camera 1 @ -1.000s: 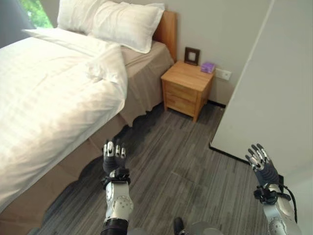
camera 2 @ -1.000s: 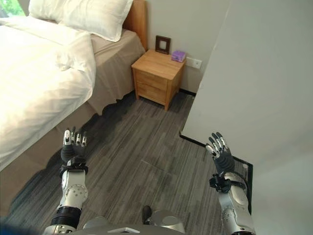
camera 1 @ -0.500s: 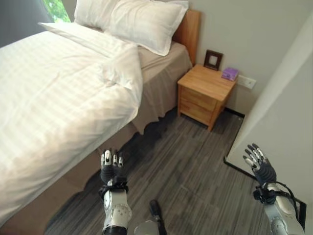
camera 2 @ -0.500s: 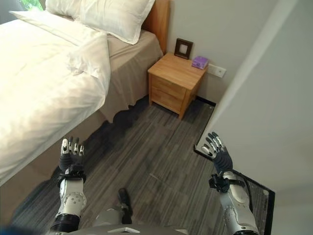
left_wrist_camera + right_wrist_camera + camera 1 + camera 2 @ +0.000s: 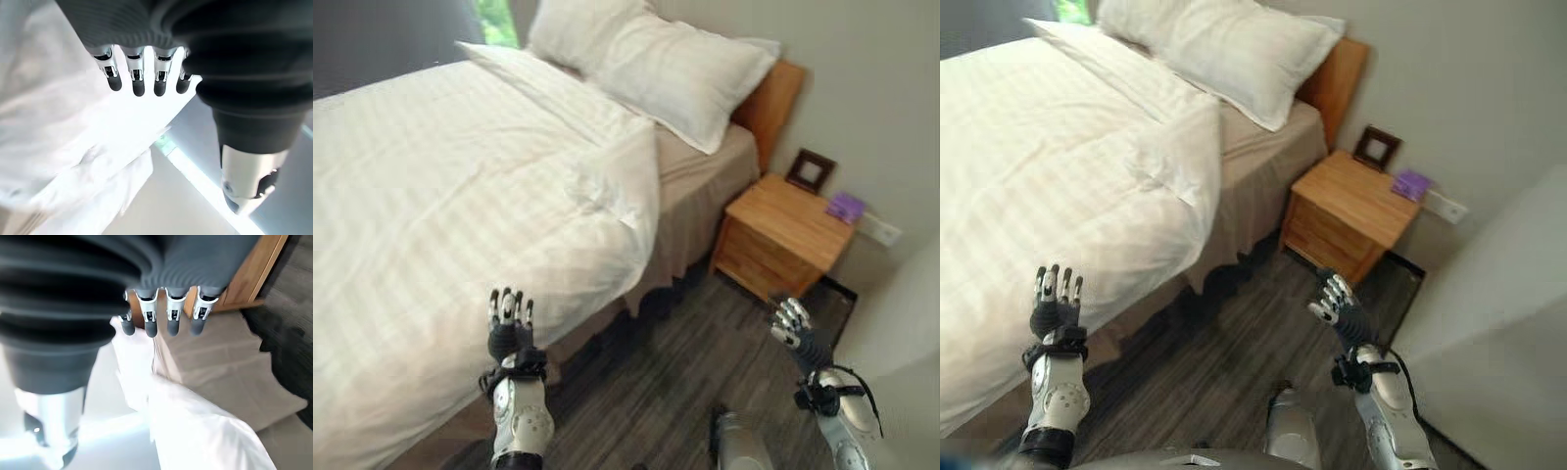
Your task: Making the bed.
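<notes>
Beside the duvet (image 5: pixel 460 196), left hand (image 5: pixel 509 328) now nearer; fingers still straight

Bedroom: made-up bed (image 5: pixel 460 196) with pillows (image 5: pixel 675 69), wooden nightstand (image 5: pixel 783 240) beyond the fingers, grey plank floor (image 5: pixel 1205 362).

You cannot see the foot of the white striped duvet (image 5: pixel 460 215): it runs off the left edge and lower left corner of both eye views. The two white pillows (image 5: pixel 675 69) are cut by the top edge. The tan bed skirt (image 5: pixel 1253 186) disappears under the duvet's hanging corner. The small purple object (image 5: pixel 845 207) on the light wooden nightstand (image 5: pixel 783 240) is too small for you to identify, and so is whatever the dark picture frame (image 5: pixel 811 170) holds. The wooden headboard (image 5: pixel 1337 83) shows as a sliver behind the pillows.
</notes>
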You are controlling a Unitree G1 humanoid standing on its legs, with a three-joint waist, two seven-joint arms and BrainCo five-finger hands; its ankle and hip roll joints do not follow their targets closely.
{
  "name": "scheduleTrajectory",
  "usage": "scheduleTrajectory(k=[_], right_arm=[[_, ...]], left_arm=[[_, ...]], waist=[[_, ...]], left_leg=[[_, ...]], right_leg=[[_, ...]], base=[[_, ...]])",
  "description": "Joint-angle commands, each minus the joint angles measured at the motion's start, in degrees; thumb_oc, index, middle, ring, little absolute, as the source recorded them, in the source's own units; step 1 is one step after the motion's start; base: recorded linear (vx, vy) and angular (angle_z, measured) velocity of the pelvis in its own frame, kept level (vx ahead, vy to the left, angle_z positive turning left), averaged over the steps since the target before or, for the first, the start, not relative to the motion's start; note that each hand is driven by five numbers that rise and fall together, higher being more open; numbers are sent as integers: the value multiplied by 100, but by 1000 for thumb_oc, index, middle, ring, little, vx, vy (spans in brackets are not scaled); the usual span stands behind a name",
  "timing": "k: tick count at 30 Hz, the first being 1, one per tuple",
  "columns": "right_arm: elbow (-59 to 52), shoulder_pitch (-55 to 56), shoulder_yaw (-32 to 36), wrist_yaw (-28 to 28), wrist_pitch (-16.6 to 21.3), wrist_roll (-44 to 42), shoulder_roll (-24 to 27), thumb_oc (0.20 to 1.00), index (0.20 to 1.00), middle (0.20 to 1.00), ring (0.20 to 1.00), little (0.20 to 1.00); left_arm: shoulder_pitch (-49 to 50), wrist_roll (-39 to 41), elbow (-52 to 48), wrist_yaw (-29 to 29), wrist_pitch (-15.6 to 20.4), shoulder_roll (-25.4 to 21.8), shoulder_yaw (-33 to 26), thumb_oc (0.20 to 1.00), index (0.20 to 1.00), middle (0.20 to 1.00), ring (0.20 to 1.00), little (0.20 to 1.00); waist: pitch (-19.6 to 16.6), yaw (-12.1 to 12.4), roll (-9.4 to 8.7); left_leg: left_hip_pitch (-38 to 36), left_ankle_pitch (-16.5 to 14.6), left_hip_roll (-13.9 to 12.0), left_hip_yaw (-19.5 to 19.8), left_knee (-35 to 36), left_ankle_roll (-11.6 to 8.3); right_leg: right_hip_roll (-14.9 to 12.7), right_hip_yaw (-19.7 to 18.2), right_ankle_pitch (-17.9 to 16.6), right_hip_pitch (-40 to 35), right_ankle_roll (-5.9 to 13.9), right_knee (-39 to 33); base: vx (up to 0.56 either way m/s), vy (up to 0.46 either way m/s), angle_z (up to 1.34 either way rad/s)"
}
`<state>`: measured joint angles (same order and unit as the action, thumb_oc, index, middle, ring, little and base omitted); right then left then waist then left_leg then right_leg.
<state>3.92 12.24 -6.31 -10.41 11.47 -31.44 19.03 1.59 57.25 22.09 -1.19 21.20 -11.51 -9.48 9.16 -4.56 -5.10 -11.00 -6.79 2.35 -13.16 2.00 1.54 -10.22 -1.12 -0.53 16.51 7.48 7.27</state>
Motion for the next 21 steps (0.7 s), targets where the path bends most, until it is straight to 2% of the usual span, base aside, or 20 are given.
scheduleTrajectory(k=[1, 4, 6, 8, 9, 10, 12, 13, 14, 15, 16, 17, 18, 19, 21], right_arm=[[-209, -204, 174, -157, 231, -101, -4, 1000, 1000, 1000, 1000, 1000], [-288, -170, 192, -229, 230, -171, 4, 1000, 1000, 1000, 1000, 1000], [-308, -178, 181, -239, 219, -193, -2, 1000, 1000, 1000, 1000, 1000], [-285, -281, 116, -261, 222, -209, 49, 1000, 1000, 1000, 1000, 1000], [-280, -382, 14, -313, 223, -264, 62, 1000, 1000, 1000, 1000, 1000], [-175, -494, -127, -355, 208, -286, 120, 1000, 1000, 1000, 1000, 1000], [-238, -681, -299, -342, 230, -256, 323, 1000, 1000, 1000, 1000, 1000], [-237, -685, -301, -342, 230, -257, 327, 1000, 1000, 1000, 1000, 1000], [-291, -749, -414, -486, 225, -556, 417, 1000, 1000, 1000, 1000, 1000], [-299, -752, -460, -463, 225, -620, 456, 1000, 1000, 1000, 1000, 1000], [-312, -755, -501, -485, 204, -688, 505, 1000, 1000, 1000, 1000, 1000], [-278, -748, -514, -458, 189, -666, 523, 1000, 1000, 1000, 1000, 1000], [-280, -724, -501, -480, 142, -591, 563, 1000, 1000, 1000, 1000, 1000], [-281, -726, -501, -480, 141, -590, 563, 1000, 1000, 1000, 1000, 1000], [-434, -505, -303, -536, 129, -534, 679, 1000, 1000, 1000, 1000, 1000]], left_arm=[[-132, -419, -300, -225, 203, -201, 165, 1000, 1000, 1000, 1000, 1000], [-115, -597, -315, -198, 234, -247, 233, 1000, 1000, 1000, 1000, 1000], [-112, -595, -333, -208, 236, -250, 249, 1000, 1000, 1000, 1000, 1000], [-97, -605, -420, -189, 223, -260, 267, 1000, 1000, 1000, 1000, 1000], [-45, -553, -433, -207, 201, -220, 217, 1000, 1000, 1000, 1000, 1000], [13, -538, -434, -201, 215, -187, 194, 1000, 1000, 1000, 1000, 1000], [21, -340, -529, -215, 209, -125, 160, 1000, 1000, 1000, 1000, 1000], [20, -337, -528, -218, 209, -122, 158, 1000, 1000, 1000, 1000, 1000], [13, -232, -652, -311, 173, -75, 182, 1000, 1000, 1000, 1000, 1000], [19, -224, -743, -283, 178, -66, 228, 1000, 1000, 1000, 1000, 1000], [-21, -183, -820, -264, 201, -78, 261, 1000, 1000, 1000, 1000, 1000], [-77, -175, -836, -278, 236, -68, 297, 1000, 1000, 1000, 1000, 1000], [-128, -147, -897, -313, 270, -37, 289, 1000, 1000, 1000, 1000, 1000], [-130, -147, -896, -313, 270, -38, 287, 1000, 1000, 1000, 1000, 1000], [-280, -150, -943, -348, 301, -60, 286, 1000, 1000, 1000, 1000, 1000]], waist=[[110, -213, -30], [65, -312, -36], [49, -315, -31], [21, -263, -29], [-84, -215, 28], [-114, -182, 127], [-56, -132, 210], [-63, -157, 225], [27, -62, 93], [105, -3, 38], [161, -10, 3], [180, -24, 9], [201, -5, 47], [190, 1, 36], [115, -127, 118]], left_leg=[[-87, 331, -824, 201, -81, -418], [-283, 231, -1007, 606, -20, -579], [-321, 211, -1095, 714, -21, -640], [-368, 229, -1287, 815, -72, -771], [-408, 426, -1581, 874, -157, -929], [-355, 822, -1819, 909, -331, -1022], [71, 1618, -2058, 1076, -1154, -1005], [114, 1605, -2076, 1114, -1192, -1016], [684, 1993, -2196, 1037, -2349, -765], [943, 2044, -2203, 957, -2715, -676], [1038, 2071, -2342, 701, -3015, -646], [1080, 1965, -2383, 435, -3057, -662], [1160, 1899, -2317, 282, -2940, -726], [1159, 1920, -2304, 266, -2913, -720], [1410, 1667, -2081, -414, -2489, -922]], right_leg=[[-205, -300, -1015, -594, 417, -653], [-299, -694, -1191, -499, 593, -851], [-343, -711, -1209, -513, 603, -815], [-381, -664, -1262, -524, 630, -700], [-248, -577, -872, -613, 597, -563], [-66, -543, -715, -630, 519, -399], [225, -439, -568, -734, 253, -258], [235, -412, -565, -725, 244, -251], [382, -294, -423, -1115, -84, -391], [424, -224, -361, -1261, -222, -421], [464, -129, -283, -1355, -344, -410], [501, -53, -197, -1421, -423, -416], [529, -12, -160, -1554, -435, -454], [519, -22, -175, -1541, -436, -463], [529, 272, -41, -1828, -458, -609]], base=[[512, -230, 73], [353, -239, 82], [196, -209, 101], [226, -385, 87], [295, -555, 25], [277, -537, 7], [133, -348, 0], [158, -581, -23], [148, -583, -24], [199, -767, -12], [117, -458, 9], [158, -362, 18], [106, -174, 22], [176, -173, 22], [252, -179, 18]])
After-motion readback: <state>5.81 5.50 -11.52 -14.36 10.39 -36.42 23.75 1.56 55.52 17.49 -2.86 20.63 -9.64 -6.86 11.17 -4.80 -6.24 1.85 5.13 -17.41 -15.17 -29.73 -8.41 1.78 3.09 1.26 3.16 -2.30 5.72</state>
